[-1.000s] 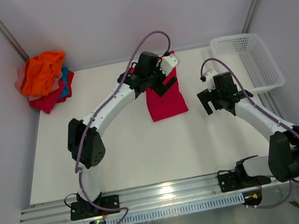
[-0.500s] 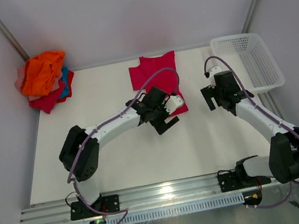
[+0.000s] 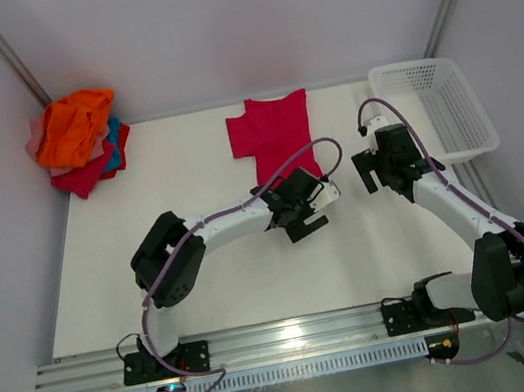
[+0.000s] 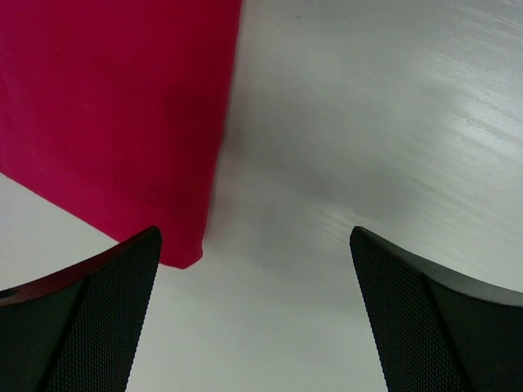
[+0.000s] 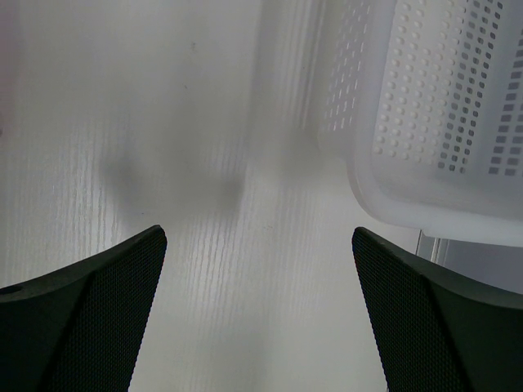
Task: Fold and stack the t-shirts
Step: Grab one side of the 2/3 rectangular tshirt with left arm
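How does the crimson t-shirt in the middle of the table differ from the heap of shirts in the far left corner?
The crimson t-shirt lies flat and smooth, while the heap is crumpled and bunched up. The crimson t-shirt is a single piece in one colour, whereas the heap shows several colours, with orange on top. The crimson t-shirt lies alone, but the heap has pieces lying over one another. Both are soft cloth.

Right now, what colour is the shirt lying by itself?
The t-shirt is plain crimson; top view shows it best.
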